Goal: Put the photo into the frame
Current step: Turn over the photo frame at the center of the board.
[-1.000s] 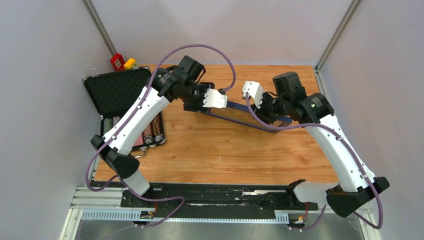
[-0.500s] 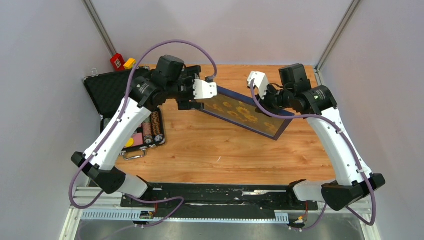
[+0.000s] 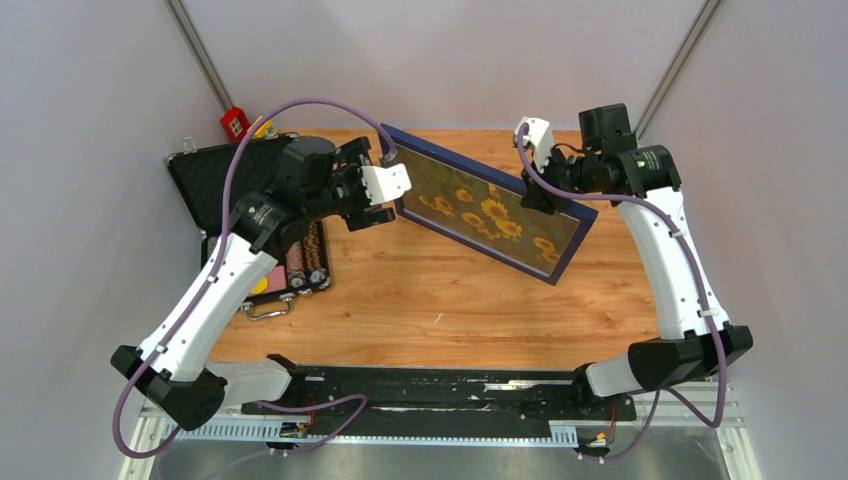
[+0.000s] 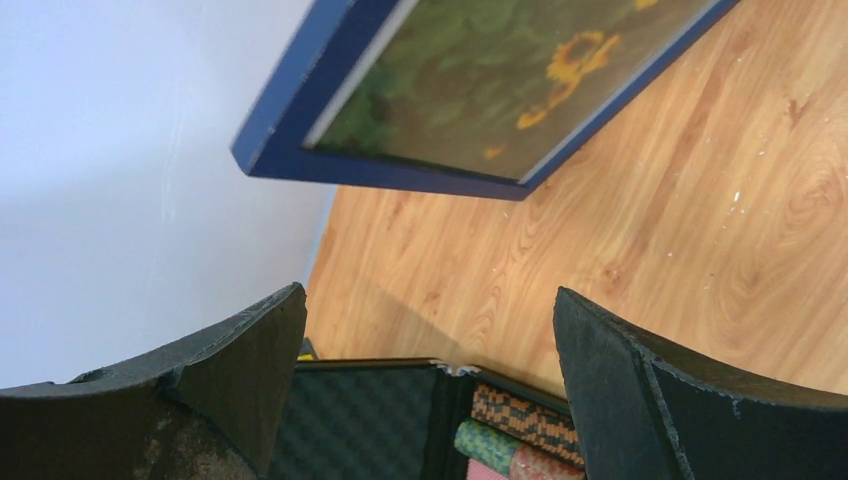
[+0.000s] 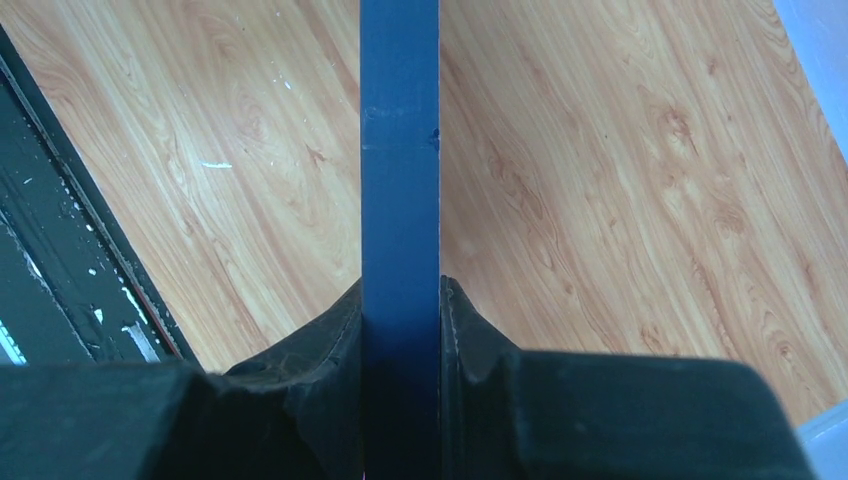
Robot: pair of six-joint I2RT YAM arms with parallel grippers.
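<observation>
The frame [image 3: 470,165], navy front facing up, hangs tilted above the far half of the table. The sunflower photo [image 3: 490,210] shows inside it behind the pane. My right gripper [image 3: 552,195] is shut on the frame's far long edge, near its right end; in the right wrist view the navy edge [image 5: 400,150] runs between the closed fingers of that gripper [image 5: 400,320]. My left gripper [image 3: 388,195] is open and empty, just left of the frame and apart from it. In the left wrist view the gripper [image 4: 430,340] sits below the frame's corner [image 4: 300,140] and the photo [image 4: 480,90].
An open black foam-lined case [image 3: 235,175] with poker chips [image 3: 300,265] lies at the table's left edge, below my left arm; it also shows in the left wrist view [image 4: 350,420]. Red and yellow blocks [image 3: 235,122] sit at the far left corner. Grey walls enclose three sides.
The frame has turned from nearly edge-on to front side up and moved toward the back. My left gripper has let go of its left end and drawn back to the left.
</observation>
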